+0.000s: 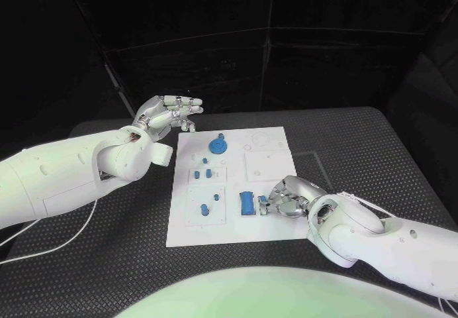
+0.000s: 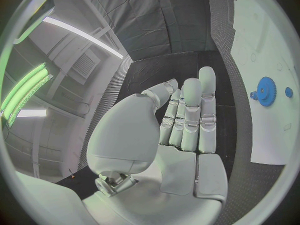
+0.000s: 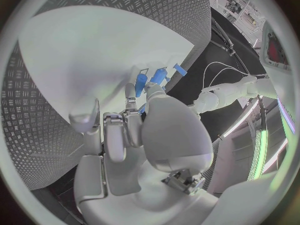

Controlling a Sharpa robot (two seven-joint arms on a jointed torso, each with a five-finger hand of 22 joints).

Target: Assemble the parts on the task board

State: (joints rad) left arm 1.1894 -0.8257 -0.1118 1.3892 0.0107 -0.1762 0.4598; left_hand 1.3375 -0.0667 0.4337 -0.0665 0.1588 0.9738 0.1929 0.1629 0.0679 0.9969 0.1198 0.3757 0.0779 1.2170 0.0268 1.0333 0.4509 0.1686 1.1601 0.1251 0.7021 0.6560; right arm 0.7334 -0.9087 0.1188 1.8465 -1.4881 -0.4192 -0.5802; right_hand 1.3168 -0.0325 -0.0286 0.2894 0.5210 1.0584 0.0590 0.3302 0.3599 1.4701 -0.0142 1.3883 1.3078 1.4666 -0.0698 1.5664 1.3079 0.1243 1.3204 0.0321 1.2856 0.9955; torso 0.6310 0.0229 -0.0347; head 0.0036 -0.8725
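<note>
Two hands flank the task board (image 1: 229, 199). The left hand (image 1: 172, 112) hovers off its far-left corner, fingers loosely apart and holding nothing, with the blue gear (image 1: 218, 145) just beside it on the board. The right hand (image 1: 283, 199) rests at the near-right, fingers touching a long blue part (image 1: 246, 203) lying lengthwise away from the robot; whether it grips the part I cannot tell. Small blue parts (image 1: 202, 174) sit in recesses between.
</note>
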